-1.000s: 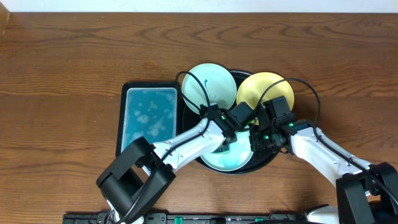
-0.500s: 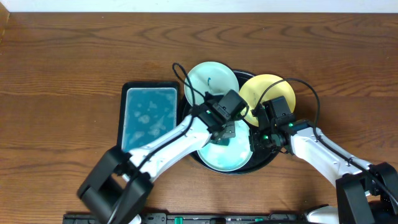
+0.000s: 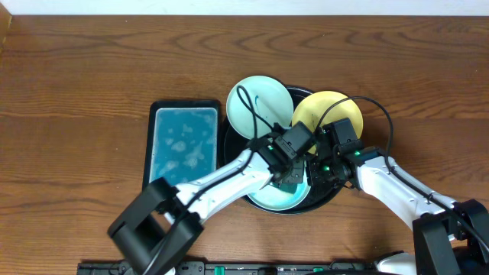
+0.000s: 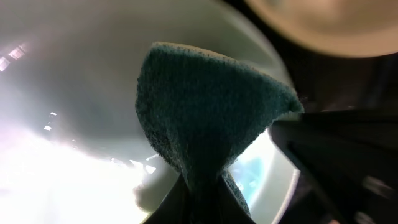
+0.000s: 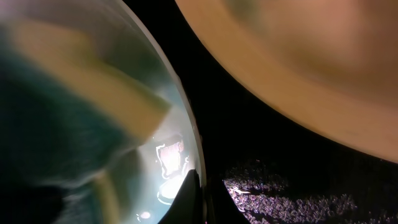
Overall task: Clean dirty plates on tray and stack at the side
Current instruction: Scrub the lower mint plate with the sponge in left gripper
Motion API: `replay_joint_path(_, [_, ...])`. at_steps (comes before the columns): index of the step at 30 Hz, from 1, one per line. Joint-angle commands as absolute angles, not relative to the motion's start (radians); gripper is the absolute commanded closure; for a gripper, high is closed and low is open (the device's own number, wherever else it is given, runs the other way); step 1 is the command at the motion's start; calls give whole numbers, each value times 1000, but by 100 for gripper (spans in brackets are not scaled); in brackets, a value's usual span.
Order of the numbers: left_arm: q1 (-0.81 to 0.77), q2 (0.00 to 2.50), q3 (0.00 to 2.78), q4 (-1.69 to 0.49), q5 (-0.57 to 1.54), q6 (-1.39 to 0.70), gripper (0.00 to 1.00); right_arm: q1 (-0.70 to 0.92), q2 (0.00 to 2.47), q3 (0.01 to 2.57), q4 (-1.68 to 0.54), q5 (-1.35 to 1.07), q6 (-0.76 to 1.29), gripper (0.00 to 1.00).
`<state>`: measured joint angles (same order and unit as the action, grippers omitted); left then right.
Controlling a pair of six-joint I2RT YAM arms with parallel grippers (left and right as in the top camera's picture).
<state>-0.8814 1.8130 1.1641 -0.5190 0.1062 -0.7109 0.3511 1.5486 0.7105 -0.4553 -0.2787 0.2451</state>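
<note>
The round black tray (image 3: 330,192) holds three plates. A mint plate (image 3: 258,103) lies at its back left and a pale yellow plate (image 3: 327,114) at its back right. The front mint plate (image 3: 271,198) lies under both grippers. My left gripper (image 3: 289,173) is shut on a dark teal cloth (image 4: 205,118) that presses onto this plate's wet inside (image 4: 74,93). My right gripper (image 5: 200,196) is shut on the plate's right rim (image 5: 186,137), over the black tray floor (image 5: 267,168). The yellow plate (image 5: 298,62) shows just beyond it.
A rectangular black basin (image 3: 183,145) with blue-green water stands directly left of the tray. Brown wooden table (image 3: 92,69) surrounds everything. Cables loop above both wrists over the back plates.
The left gripper with the cloth swept up and left across the front mint plate, then back to the right. The right gripper kept its pinch on the rim unmoved.
</note>
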Motion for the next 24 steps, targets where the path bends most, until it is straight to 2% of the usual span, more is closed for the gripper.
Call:
replay_joint_path(1, [-878, 1844, 1150, -522, 103, -761, 93, 355, 1558, 703, -464, -277, 231, 99])
replay_joint_path(10, [-837, 1851, 1148, -621, -225, -760, 93, 355, 1558, 703, -464, -276, 231, 99])
replay_joint_path(17, [-773, 1804, 1161, -633, -188, -680, 93, 355, 1558, 703, -464, -276, 231, 99])
replay_joint_path(24, [-769, 1600, 1172, -648, -72, -541, 92, 355, 1558, 703, -464, -272, 231, 98])
